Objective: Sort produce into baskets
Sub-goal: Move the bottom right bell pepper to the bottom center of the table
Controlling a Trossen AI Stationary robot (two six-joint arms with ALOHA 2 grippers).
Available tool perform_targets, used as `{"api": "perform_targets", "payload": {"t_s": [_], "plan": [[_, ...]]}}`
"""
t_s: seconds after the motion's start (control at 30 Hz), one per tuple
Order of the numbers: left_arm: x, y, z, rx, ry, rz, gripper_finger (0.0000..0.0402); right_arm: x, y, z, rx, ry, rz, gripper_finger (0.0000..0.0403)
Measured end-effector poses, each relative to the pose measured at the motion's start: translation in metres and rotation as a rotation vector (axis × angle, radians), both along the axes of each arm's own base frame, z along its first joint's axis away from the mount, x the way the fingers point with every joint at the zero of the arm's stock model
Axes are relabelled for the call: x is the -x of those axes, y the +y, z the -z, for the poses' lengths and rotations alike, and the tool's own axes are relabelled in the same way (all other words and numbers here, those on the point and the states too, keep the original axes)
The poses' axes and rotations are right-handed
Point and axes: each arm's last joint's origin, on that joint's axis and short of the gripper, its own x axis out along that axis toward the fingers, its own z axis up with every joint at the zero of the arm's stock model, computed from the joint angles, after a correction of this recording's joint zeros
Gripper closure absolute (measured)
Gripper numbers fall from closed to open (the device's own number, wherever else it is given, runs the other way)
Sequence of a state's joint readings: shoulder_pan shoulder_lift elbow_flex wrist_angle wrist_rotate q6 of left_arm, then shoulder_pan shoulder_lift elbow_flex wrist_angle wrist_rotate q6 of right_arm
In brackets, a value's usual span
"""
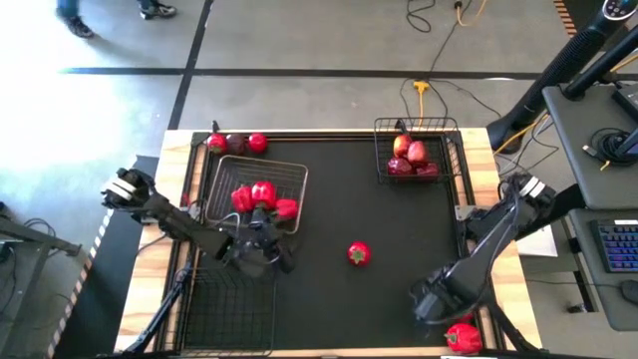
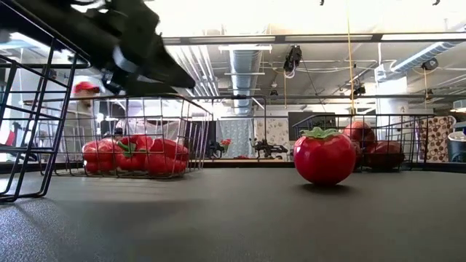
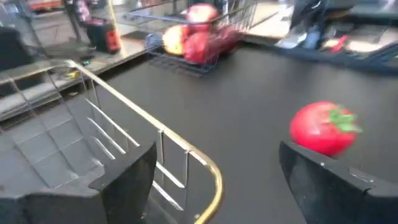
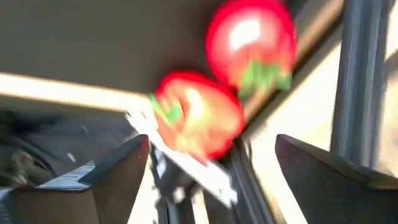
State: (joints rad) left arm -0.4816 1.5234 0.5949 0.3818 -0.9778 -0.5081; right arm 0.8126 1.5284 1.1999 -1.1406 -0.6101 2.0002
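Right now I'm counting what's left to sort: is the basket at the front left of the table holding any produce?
No, the front-left basket shows only bare wire mesh in the overhead view, with nothing inside.

A red bell pepper and a red tomato beyond the right gripper [image 4: 211,168] are blurred. The empty basket [image 2: 25,124] is cut off beside the pepper basket [image 2: 135,138].
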Motion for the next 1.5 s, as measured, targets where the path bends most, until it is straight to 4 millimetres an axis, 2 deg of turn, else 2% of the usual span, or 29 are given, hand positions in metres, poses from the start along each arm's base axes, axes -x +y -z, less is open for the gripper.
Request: {"api": "perform_targets", "payload": {"t_s": [0.1, 0.2, 0.3, 0.53, 0.8, 1.0, 1.5], "plan": [[0.0, -0.003, -0.001, 0.02, -0.043, 0.068, 0.0084, 0.0, 0.014, 0.012, -0.086, 0.118, -0.022, 0.003], [-0.006, -0.007, -0.013, 0.028, -0.079, 0.122, 0.0084, 0.0, 0.022, 0.025, -0.125, 0.201, -0.057, 0.001], [-0.01, -0.01, -0.014, 0.001, -0.052, 0.134, 0.0084, 0.001, 0.027, 0.032, -0.165, 0.235, -0.099, 0.0005], [-0.014, -0.01, -0.009, -0.001, -0.046, 0.106, 0.0084, -0.001, 0.029, 0.039, -0.176, 0.216, -0.138, 0.0005], [-0.014, -0.011, -0.004, 0.021, -0.051, 0.097, 0.0084, -0.006, 0.036, 0.025, -0.153, 0.13, -0.13, 0.0005], [-0.016, -0.012, -0.002, 0.008, -0.045, 0.085, 0.0084, -0.009, 0.044, 0.03, -0.17, 0.066, -0.126, 0.0005], [-0.021, -0.015, -0.002, -0.002, -0.036, 0.095, 0.0084, 0.013, 0.064, 0.051, -0.123, 0.044, -0.224, 0.0015]]}}
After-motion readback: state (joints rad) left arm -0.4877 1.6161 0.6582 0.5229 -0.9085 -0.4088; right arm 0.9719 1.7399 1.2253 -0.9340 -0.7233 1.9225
